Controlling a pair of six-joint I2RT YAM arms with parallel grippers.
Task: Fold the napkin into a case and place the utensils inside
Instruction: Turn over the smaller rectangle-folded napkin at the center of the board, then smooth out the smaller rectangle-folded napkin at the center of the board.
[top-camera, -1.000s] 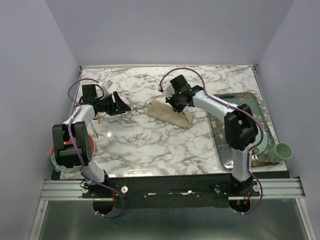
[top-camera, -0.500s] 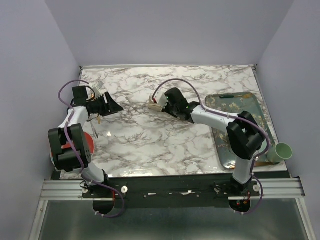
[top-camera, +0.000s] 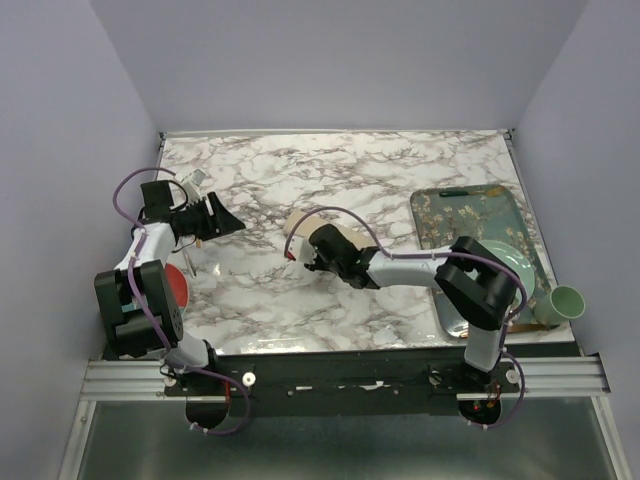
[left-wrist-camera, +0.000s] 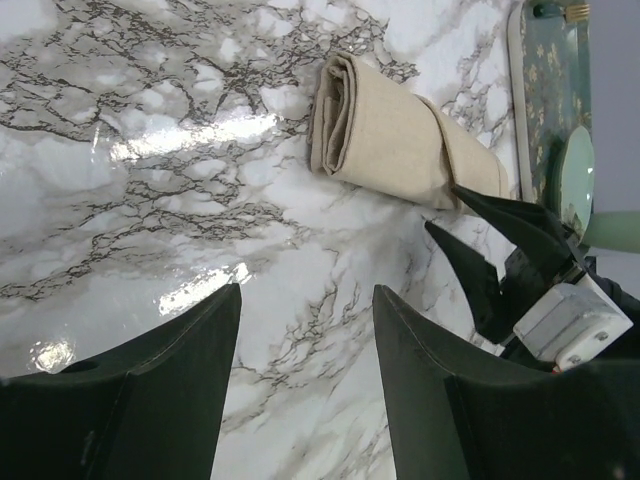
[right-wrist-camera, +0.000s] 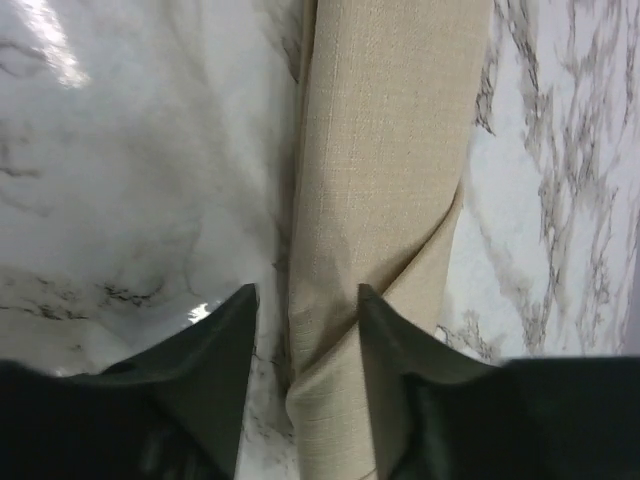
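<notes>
Right gripper hangs low with its two black fingers partly apart, clamping nothing. The folded beige-tan cloth case lies on the white marble-patterned tabletop, its near end under them. Left gripper, well off to the left, stands open and empty.

A glossy white tabletop veined in a grey marble pattern sits boxed in by a plain pale lavender back wall, left wall and right wall. An aluminium rail runs along its near edge; light leaves bright glare on the surface
</notes>
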